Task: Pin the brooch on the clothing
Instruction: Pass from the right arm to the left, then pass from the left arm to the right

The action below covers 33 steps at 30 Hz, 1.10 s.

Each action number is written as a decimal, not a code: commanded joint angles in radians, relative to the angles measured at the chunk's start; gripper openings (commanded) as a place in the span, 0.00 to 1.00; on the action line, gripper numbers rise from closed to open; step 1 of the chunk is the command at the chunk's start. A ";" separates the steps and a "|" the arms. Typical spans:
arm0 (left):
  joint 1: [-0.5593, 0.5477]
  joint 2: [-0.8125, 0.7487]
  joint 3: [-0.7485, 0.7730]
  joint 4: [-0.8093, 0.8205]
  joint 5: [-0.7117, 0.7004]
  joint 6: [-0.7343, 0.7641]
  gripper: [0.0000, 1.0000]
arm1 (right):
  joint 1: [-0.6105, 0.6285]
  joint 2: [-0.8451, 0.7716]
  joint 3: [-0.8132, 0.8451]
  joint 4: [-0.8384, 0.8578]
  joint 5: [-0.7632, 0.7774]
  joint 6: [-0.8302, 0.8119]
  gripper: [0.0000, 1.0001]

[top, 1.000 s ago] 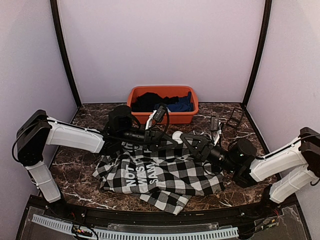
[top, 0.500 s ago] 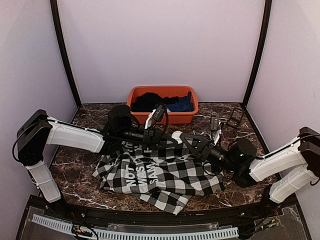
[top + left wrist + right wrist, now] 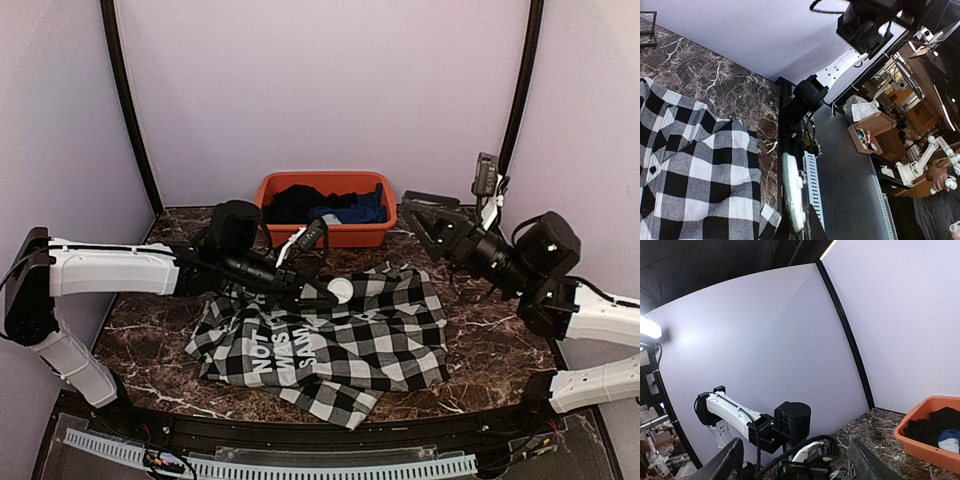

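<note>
A black-and-white buffalo-check shirt (image 3: 385, 335) was seen spread, rumpled, on the dark brown marble-patterned worktop (image 3: 150, 335), near its front edge and between the two arms. Its squares ran in black, grey and white. A black panel (image 3: 285, 345) on the shirt's left half bore large white block letters, turned sideways to the top camera, with "NOT" and "SAM" legible. A lower corner was folded out toward the near edge. In the left wrist view the checked cloth was shown close up with small dark buttons (image 3: 651, 171) along one edge.

A white round brooch (image 3: 341, 290) was pinched in the left claw (image 3: 333, 292), just over the shirt's upper edge; whether it touched the cloth could not be told. From the left wrist camera the brooch was seen edge-on as a thin pale disc.

The right claw (image 3: 412, 208) was held high above the worktop's right rear, well apart from the shirt, its fingers (image 3: 727, 465) spread.

An orange plastic tub (image 3: 330, 236) stood at the back wall, with a black garment (image 3: 300, 202) and a blue garment (image 3: 362, 212) inside.
</note>
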 commanded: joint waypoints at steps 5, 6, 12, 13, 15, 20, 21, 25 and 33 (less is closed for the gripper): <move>-0.003 -0.067 0.212 -0.815 -0.025 0.515 0.01 | -0.008 0.099 0.426 -0.966 -0.248 -0.401 0.67; -0.003 -0.053 0.231 -0.860 -0.026 0.578 0.01 | -0.007 0.128 0.465 -1.032 -0.274 -0.427 0.66; -0.007 -0.037 0.314 -0.993 -0.067 0.681 0.01 | -0.008 0.235 0.572 -1.154 -0.370 -0.486 0.62; -0.006 -0.037 0.318 -0.996 -0.075 0.683 0.01 | -0.009 0.254 0.578 -1.157 -0.385 -0.486 0.62; -0.007 -0.034 0.328 -1.006 -0.092 0.688 0.01 | -0.008 0.291 0.590 -1.162 -0.423 -0.488 0.59; -0.015 -0.019 0.347 -1.034 -0.101 0.707 0.01 | -0.009 0.355 0.606 -1.156 -0.456 -0.494 0.56; -0.016 -0.018 0.347 -1.034 -0.100 0.708 0.01 | -0.008 0.363 0.605 -1.148 -0.461 -0.494 0.56; -0.018 -0.019 0.344 -1.026 -0.092 0.707 0.01 | -0.008 0.394 0.592 -1.111 -0.483 -0.489 0.55; -0.023 -0.019 0.345 -1.016 -0.074 0.705 0.01 | -0.007 0.458 0.586 -1.065 -0.517 -0.475 0.54</move>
